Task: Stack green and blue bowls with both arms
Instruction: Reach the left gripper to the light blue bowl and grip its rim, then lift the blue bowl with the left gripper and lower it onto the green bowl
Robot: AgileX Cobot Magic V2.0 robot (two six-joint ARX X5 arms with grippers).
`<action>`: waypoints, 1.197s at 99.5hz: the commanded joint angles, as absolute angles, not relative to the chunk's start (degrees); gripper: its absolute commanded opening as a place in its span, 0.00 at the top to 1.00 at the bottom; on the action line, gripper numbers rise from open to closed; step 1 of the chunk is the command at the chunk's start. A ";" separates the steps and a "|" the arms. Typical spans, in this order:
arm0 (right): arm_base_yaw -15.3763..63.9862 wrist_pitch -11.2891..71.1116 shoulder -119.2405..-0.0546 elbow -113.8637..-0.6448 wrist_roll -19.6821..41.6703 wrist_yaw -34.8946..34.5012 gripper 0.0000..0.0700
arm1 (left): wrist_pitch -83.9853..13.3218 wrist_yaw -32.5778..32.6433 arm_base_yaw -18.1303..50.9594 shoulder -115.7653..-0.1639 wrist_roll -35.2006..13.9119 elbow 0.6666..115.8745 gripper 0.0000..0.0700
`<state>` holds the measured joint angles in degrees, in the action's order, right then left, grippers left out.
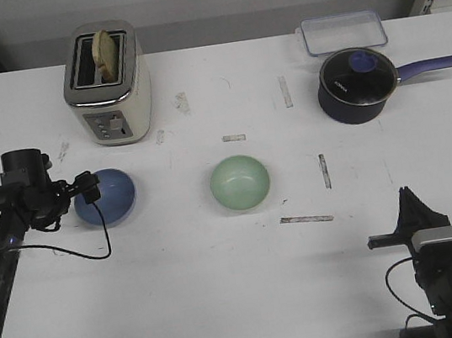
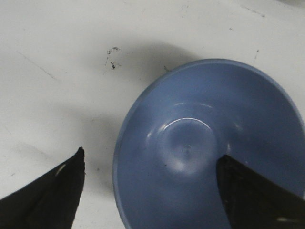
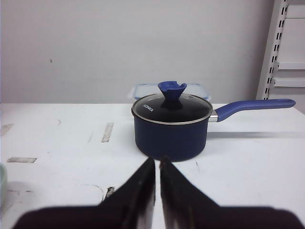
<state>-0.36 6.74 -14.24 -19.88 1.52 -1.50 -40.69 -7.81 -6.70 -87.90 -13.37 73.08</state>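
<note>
Left pincer (image 2: 150, 191) spread astride the blue bowl's (image 1: 106, 197) rim. Green bowl (image 1: 240, 182) sits apart on open tabletop (image 1: 227, 288). Right pincer (image 3: 156, 188) pressed together.

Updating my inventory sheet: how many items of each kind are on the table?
Bowls: 2, blue bowl and green bowl
Toaster: 1
Saucepan: 1
Clear container: 1
Total: 5

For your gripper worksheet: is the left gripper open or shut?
Open. In the left wrist view its fingers stand wide apart, one outside the blue bowl, the other over its inside, straddling the rim.
</note>
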 commanded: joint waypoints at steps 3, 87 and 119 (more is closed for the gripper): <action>-0.23 6.02 -14.20 -20.12 2.09 -1.52 0.98 | -40.69 -7.88 -7.18 -90.43 -11.55 74.37 0.26; -0.23 6.02 -14.20 -20.12 2.09 -1.50 0.98 | -43.59 -9.69 -7.25 -97.80 -11.64 74.98 0.97; -0.23 6.02 -14.20 -20.12 2.09 -1.50 0.98 | -49.34 -9.72 -4.40 -97.80 -13.23 80.75 0.99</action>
<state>-0.36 6.74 -14.24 -19.88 1.52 -1.50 -48.53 -9.37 -5.13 -96.68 -13.02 78.02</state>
